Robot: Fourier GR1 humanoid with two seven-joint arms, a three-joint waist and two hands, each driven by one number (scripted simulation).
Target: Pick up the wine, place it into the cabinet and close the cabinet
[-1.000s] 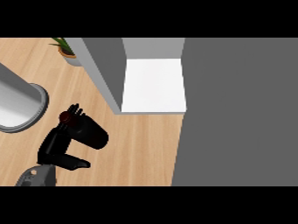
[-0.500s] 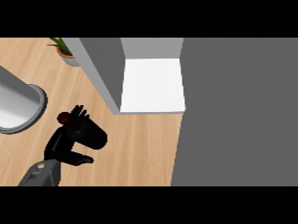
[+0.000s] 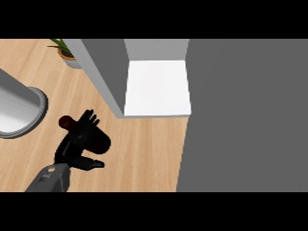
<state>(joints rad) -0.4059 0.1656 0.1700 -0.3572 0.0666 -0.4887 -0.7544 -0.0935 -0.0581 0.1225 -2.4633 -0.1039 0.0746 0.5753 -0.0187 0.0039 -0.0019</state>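
Wine point(image 3: 67, 121) shows as a dark red neck end and a black bottle body in front of one black hand point(image 3: 83, 140), low on the left of the head view. That hand, on a grey forearm, is behind the bottle with its fingertips showing past it and the thumb hooked below; whether it truly has hold of the bottle cannot be told, because the bottle hides part of the hand. Which arm this is cannot be told either. Just up and to the right stands the cabinet point(image 3: 157, 88), its white shelf open to view past a grey side wall. The likely risk: the bottle could strike that wall on its way in, or roll away across the wooden floor point(image 3: 143, 149). A large grey cylinder point(image 3: 9, 108) crowds the left.
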